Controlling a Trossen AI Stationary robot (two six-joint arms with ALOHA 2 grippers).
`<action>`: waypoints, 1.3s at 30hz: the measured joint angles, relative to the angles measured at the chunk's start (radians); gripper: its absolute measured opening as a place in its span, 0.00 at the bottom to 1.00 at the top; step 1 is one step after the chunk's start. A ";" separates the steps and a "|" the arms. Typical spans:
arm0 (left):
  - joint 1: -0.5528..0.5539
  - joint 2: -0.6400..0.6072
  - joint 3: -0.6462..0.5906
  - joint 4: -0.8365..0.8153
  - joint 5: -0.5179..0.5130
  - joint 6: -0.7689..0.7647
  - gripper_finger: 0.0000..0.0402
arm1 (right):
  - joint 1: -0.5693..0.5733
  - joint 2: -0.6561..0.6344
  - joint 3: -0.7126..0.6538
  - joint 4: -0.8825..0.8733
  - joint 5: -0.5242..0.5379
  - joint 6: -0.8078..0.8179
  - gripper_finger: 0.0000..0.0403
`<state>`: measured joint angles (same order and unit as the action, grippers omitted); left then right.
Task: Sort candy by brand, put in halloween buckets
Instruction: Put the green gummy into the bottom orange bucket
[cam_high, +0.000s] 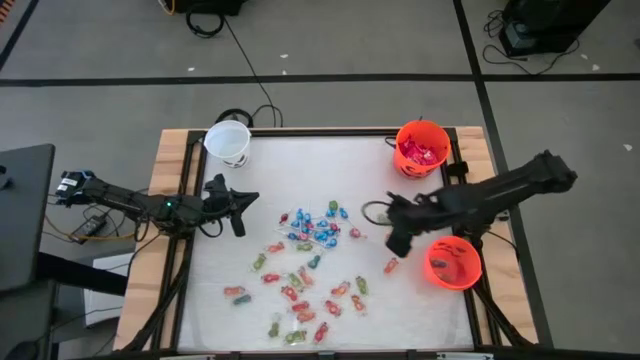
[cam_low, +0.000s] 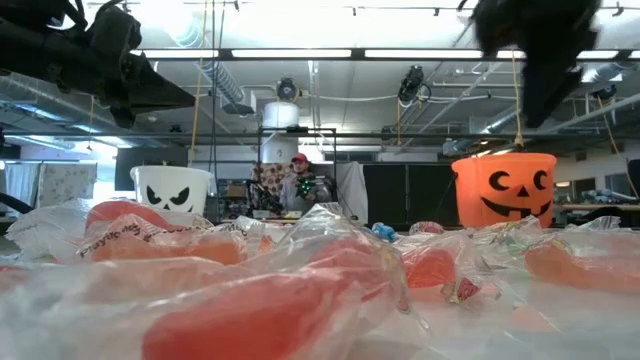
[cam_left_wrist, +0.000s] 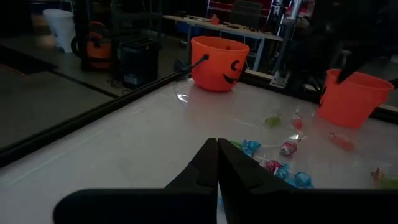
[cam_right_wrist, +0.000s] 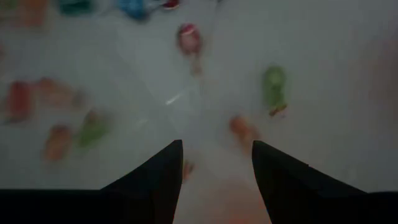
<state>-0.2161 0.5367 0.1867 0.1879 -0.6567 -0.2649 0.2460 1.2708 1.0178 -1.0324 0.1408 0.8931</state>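
Right jaws (cam_high: 397, 240) are hanging parted and empty above the table (cam_high: 400, 310), beside the near orange bucket (cam_high: 455, 263), which is sitting at the table's right edge. Far orange bucket (cam_high: 421, 147) is holding red packets in the right back corner; white bucket (cam_high: 229, 142) is occupying the left back corner. Candy (cam_high: 310, 265) is lying scattered mid-table, one orange piece (cam_high: 390, 266) just under my fingers. Open surface is running along the left side, where my left jaws (cam_high: 236, 210) are hovering clenched, empty.
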 joint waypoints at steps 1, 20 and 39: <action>0.000 0.000 0.000 0.000 0.001 -0.005 0.02 | -0.029 0.031 -0.003 0.009 -0.001 -0.021 0.50; 0.000 0.000 0.000 0.000 0.135 0.030 0.02 | -0.359 0.454 -0.052 0.225 -0.097 -0.300 0.45; 0.000 0.000 0.000 0.000 0.190 0.025 0.02 | -0.143 0.080 0.124 -0.082 -0.250 0.014 0.01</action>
<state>-0.2161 0.5369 0.1867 0.1883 -0.4671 -0.2398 0.1033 1.3511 1.1418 -1.1146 -0.1096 0.9071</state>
